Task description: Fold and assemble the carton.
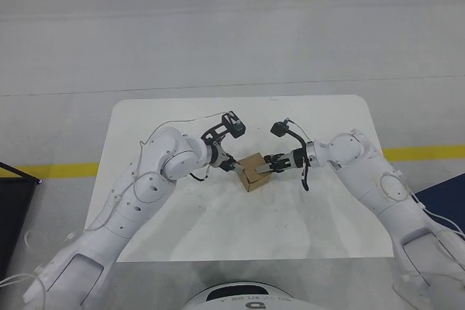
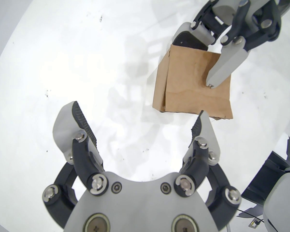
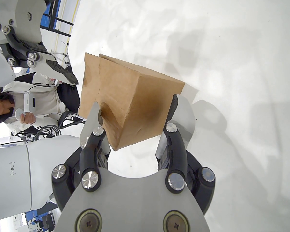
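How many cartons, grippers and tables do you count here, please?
Carton: 1
Grippers: 2, left gripper and right gripper
Table: 1
Total: 4

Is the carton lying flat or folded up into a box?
Folded into a box shape: the carton shows faces meeting at a corner, gripped by the right claw. Whether it is fully closed, cannot tell.

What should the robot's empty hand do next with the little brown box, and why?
Probably ease the left gripper forward to press the loose side flap against the carton: the right gripper clamps the carton, while the left hangs open beside that flap, holding nothing.
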You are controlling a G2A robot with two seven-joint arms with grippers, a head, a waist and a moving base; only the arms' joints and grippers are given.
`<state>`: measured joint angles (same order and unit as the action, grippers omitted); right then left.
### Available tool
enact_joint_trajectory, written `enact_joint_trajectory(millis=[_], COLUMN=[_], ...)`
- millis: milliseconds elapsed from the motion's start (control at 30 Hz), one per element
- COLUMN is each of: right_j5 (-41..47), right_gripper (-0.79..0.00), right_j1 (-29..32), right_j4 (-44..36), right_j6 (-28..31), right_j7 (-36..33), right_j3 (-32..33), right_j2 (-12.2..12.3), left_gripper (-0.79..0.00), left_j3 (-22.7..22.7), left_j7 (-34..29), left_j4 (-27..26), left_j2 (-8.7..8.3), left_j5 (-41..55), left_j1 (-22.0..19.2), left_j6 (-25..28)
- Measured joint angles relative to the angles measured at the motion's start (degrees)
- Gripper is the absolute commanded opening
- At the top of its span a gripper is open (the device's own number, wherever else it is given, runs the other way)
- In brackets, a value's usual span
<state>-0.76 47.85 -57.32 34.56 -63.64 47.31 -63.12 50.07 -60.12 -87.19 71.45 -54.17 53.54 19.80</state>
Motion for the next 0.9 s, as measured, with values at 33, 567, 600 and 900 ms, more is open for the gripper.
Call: enact_joint_trajectory(millis=[33,567,600,900], right_j5=[-0.02,-0.49,-0.50,-0.71], right_gripper=[-0.289,-0.265,-0.262,-0.237], right_j1=[0.04,0.54,0.62,1.12], right_j4=[-0.05,-1.03,-1.11,-1.76], right_j6=[0.03,0.15,0.24,0.39], right_j7=[0.00,0.37,0.56,1.07], right_j3=[0.04,0.53,0.61,1.11], right_j2=[0.03,0.40,0.44,0.74], left_gripper=[0.000,0.000,0.000,0.000], left_j3=[-0.38,-1.79,-1.68,-1.32], left_j7=[0.03,-0.38,-0.40,-0.44], left_j4=[0.22,1.37,1.25,0.74], left_j2=[0.10,0.55,0.50,0.33], left_j5=[-0.07,-0.43,-0.43,-0.59], left_j1=[-0.20,-1.54,-1.46,-1.07], left_j6=[-0.19,-0.99,-0.94,-0.95])
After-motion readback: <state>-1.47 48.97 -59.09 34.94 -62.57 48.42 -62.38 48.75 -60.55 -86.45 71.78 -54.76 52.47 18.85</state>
